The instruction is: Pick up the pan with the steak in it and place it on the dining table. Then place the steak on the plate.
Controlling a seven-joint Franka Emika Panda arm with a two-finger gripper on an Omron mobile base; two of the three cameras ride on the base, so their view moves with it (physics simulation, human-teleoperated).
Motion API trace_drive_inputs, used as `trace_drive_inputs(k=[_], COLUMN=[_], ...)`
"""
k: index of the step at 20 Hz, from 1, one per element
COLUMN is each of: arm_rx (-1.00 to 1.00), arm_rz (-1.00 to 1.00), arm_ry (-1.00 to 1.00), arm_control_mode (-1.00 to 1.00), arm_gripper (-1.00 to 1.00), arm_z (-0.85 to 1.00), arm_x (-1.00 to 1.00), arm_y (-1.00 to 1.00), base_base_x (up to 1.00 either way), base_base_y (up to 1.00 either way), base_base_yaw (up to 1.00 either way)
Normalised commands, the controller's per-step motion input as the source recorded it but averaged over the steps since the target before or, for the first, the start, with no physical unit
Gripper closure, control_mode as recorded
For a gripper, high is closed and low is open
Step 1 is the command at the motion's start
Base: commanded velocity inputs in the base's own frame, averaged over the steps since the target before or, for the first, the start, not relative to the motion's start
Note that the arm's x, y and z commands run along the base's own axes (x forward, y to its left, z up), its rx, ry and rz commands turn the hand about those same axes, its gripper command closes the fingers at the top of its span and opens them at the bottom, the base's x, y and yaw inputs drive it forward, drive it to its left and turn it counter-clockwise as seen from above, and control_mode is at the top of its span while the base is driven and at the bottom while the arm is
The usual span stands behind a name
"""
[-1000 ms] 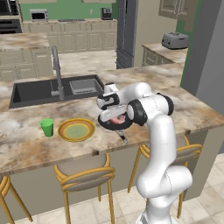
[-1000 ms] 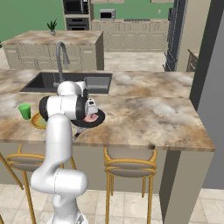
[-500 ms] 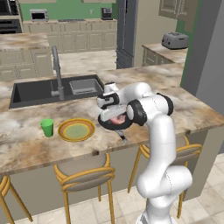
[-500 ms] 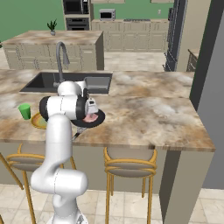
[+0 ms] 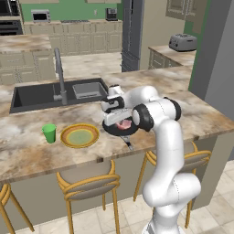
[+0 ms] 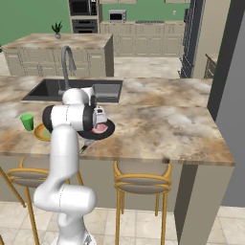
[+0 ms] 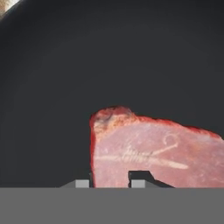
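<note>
Steak point(image 7: 148, 153) lay in the pan point(image 5: 119, 130) on the dining table point(image 5: 201, 116), beside the plate point(image 5: 80, 135). The gripper point(image 7: 110, 183) pinched its near edge — soft, slick, likely floppy meat, so a deeper bite seemed safer.

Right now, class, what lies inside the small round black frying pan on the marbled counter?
Inside the small round black frying pan lies a flat pinkish-red raw steak, with the pincer at its edge. The pan floor beneath the meat is covered.
</note>
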Motion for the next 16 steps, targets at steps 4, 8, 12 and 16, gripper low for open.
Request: trace_drive_inputs(k=[4,8,12,16], arm_rx=[0.00,0.00,0.00,0.00], arm_rz=[-0.01,-0.01,0.00,0.03], arm_ry=[0.00,0.02,0.04,0.05], arm_control_mode=[-1.00,-1.00,-1.00,-1.00], arm_gripper=[1.00,1.00,1.00,1.00], arm_z=[0.42,0.52,0.55,0.45], arm_x=[0.00,0.00,0.00,-0.19], arm_y=[0.08,0.11,0.12,0.25], base_base_x=[0.00,0.00,0.00,0.00], base_base_y=[0.00,0.00,0.00,0.00], base_base_yaw=[0.00,0.00,0.00,0.00])
